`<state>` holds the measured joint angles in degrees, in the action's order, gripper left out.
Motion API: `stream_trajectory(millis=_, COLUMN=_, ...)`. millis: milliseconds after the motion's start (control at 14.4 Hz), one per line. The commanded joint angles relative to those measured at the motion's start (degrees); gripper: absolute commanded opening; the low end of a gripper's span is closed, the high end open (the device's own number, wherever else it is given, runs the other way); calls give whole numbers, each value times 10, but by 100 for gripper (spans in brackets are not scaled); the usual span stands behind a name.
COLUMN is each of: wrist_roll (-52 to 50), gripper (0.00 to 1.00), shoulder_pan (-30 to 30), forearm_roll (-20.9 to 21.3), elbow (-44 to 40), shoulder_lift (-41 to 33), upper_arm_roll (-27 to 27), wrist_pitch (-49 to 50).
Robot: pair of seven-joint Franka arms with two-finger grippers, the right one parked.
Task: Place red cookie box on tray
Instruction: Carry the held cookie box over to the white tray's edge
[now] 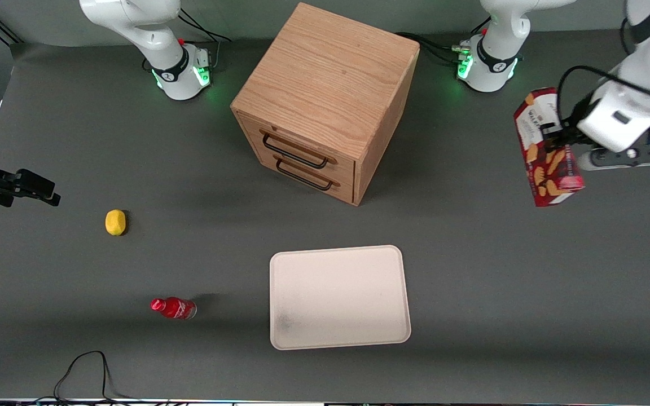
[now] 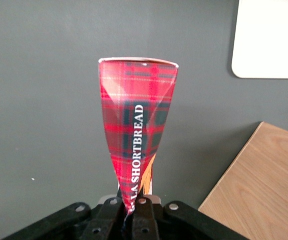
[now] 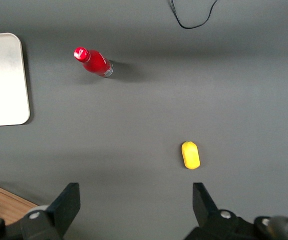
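My gripper [image 1: 556, 138] is shut on the red cookie box [image 1: 545, 149], holding it up in the air at the working arm's end of the table. The carton hangs lengthwise, tilted, with its white label end uppermost and cookie pictures lower down. In the left wrist view the box [image 2: 136, 130] shows red tartan with "SHORTBREAD" lettering, pinched flat between the fingers [image 2: 109, 215] of the gripper [image 2: 129, 210]. The cream-white tray [image 1: 339, 296] lies flat and bare on the dark table, nearer the front camera than the box and toward the table's middle; its corner [image 2: 271, 40] also shows from the wrist.
A wooden two-drawer cabinet [image 1: 325, 101] stands mid-table, farther from the front camera than the tray; its top [image 2: 258, 190] shows from the wrist. A small red bottle [image 1: 174, 308] and a yellow lemon [image 1: 115, 221] lie toward the parked arm's end. A black cable [image 1: 85, 372] loops near the front edge.
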<state>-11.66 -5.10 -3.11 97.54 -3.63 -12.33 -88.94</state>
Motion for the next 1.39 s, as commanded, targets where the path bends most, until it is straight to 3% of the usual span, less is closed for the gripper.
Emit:
stream_trajectory(millis=0, wrist_roll=17, gripper=0, shoulder_pan=2, forearm_roll=-1, elbow=-66, shoulder_lift=48, upper_arm_roll=2, wrist_pitch=30)
stream_trajectory(millis=208, wrist_roll=13, gripper=0, shoulder_pan=4, forearm_roll=-1, elbow=-132, shoulder_lift=101, upper_arm_roll=2, wrist_pitch=39)
stream_trajectory(millis=417, wrist_roll=-5, gripper=0, shoulder_pan=21, forearm_roll=-3, elbow=-238, shoulder_lift=205, upper_arm_roll=-4, wrist_pitch=53)
stream_trajectory(millis=694, wrist_roll=-122, gripper=0, shoulder_pan=106, forearm_roll=6, elbow=-413, shoulder_lift=368, upper_arm_roll=0, wrist_pitch=44)
stream_trajectory(millis=764, wrist_roll=-153, gripper=0, shoulder_pan=131, forearm_roll=25, elbow=-442, shoulder_lift=402, upper_arm_roll=1, wrist_pitch=32)
stream_trajectory(millis=1042, wrist_roll=-245, gripper=0, shoulder_pan=199, forearm_roll=78, elbow=-466, shoulder_lift=482, upper_arm_roll=2, wrist_pitch=-88)
stream_trajectory(millis=1319, wrist_roll=-245, gripper=0, shoulder_pan=219, forearm_roll=79, elbow=-467, shoulder_lift=536, upper_arm_roll=17, wrist_pitch=-153)
